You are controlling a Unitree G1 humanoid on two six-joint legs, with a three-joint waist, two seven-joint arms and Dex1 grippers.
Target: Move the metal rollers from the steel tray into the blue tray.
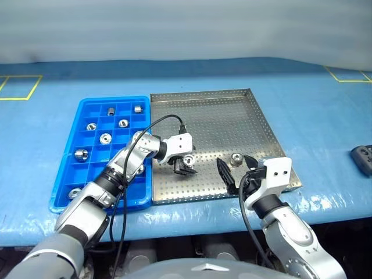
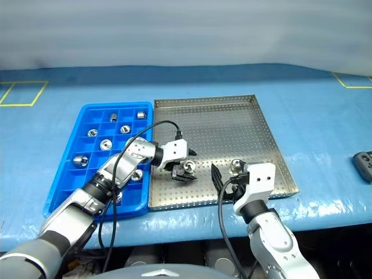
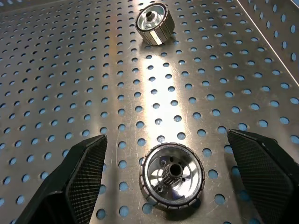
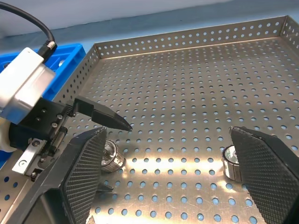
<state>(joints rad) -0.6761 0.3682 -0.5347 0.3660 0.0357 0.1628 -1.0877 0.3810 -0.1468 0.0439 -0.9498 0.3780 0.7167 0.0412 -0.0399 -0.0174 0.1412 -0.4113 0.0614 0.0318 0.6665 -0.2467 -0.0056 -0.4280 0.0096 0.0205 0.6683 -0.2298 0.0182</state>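
Already most of the metal rollers sit in the blue tray (image 1: 65,192), which lies to the outer side of the left arm: about seven or eight show in its compartments, among them one near the far corner (image 1: 138,108), one in a middle cell (image 1: 105,138) and one on the outer edge (image 1: 81,154). Moving rightward, the left gripper (image 1: 185,168) has reached across onto the steel tray (image 1: 215,113) with its fingers spread wide and nothing between them in a grip; in the left wrist view a roller (image 3: 172,175) lies flat on the perforated base directly between the two open fingers (image 3: 79,172), touching neither, so this one looks ready to be closed on. A second roller (image 3: 154,17) lies beyond it, further along the line the left gripper points. Further right, the right gripper (image 1: 237,168) hovers near the tray's near edge, its fingers likewise wide apart and empty; that second roller (image 1: 236,158) sits just ahead of it, close to its outer finger (image 4: 268,172) in the right wrist view. As far as can be judged, only these two rollers remain on the steel tray, so the job is near its end: two pickups and two drops left.
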